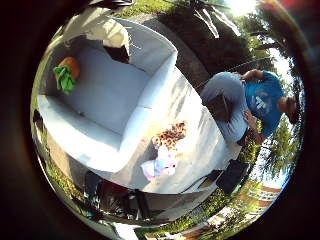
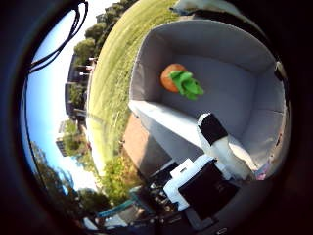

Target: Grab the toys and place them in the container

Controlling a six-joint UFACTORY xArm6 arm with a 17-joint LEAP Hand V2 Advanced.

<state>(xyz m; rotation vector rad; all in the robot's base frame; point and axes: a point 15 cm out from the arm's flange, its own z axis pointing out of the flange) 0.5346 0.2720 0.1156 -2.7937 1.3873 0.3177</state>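
A grey soft-walled container [image 1: 150, 95] stands on a light table [image 1: 205, 140]. An orange and green carrot-like toy [image 2: 179, 80] lies inside it against one corner. A spotted orange-brown toy [image 1: 170, 134] and a white and pink toy [image 1: 160, 163] lie on the table just outside the container's wall. My right hand [image 2: 220, 147] is above the container. The right thumb side palm view shows a white, black-tipped finger reaching straight out over the container's rim. The hand is open and nothing shows between its fingers.
The table stands outdoors on paved ground, with grass beyond and trees and buildings far off. Dark gear [image 1: 115, 198] lies on the ground by the table's edge near the two toys.
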